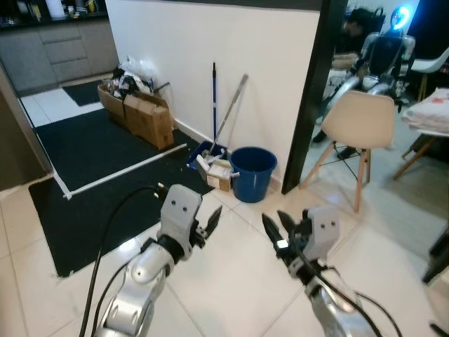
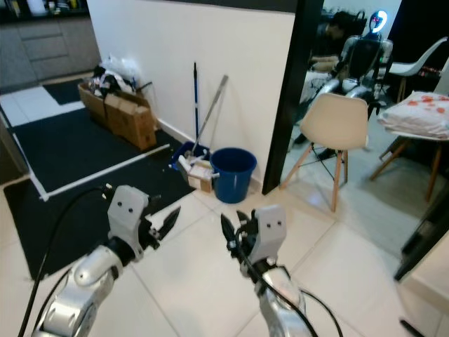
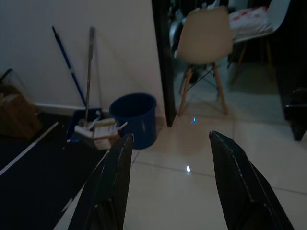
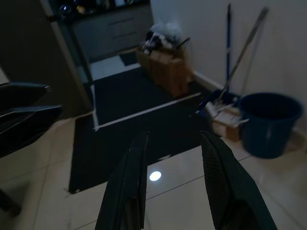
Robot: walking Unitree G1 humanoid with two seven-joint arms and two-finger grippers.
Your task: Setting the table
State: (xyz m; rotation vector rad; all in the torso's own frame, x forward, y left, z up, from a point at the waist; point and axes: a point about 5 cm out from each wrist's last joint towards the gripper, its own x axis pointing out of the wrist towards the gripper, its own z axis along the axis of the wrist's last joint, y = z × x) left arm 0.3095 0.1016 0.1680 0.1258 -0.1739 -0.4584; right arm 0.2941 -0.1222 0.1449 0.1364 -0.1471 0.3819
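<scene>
Two empty grippers, left gripper (image 1: 212, 223) and right gripper (image 1: 276, 225) spread wide, blue bucket (image 1: 252, 173) and chair (image 1: 356, 123) ahead

Blue bucket (image 1: 252, 173), black mat (image 1: 91, 182), cream chair (image 1: 358, 121), brown cardboard boxes (image 1: 144, 116), white wall (image 1: 231, 63).

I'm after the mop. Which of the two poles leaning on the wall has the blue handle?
The upright blue pole, nearer the cardboard boxes. The grey pole beside it slants toward the blue bucket.
</scene>
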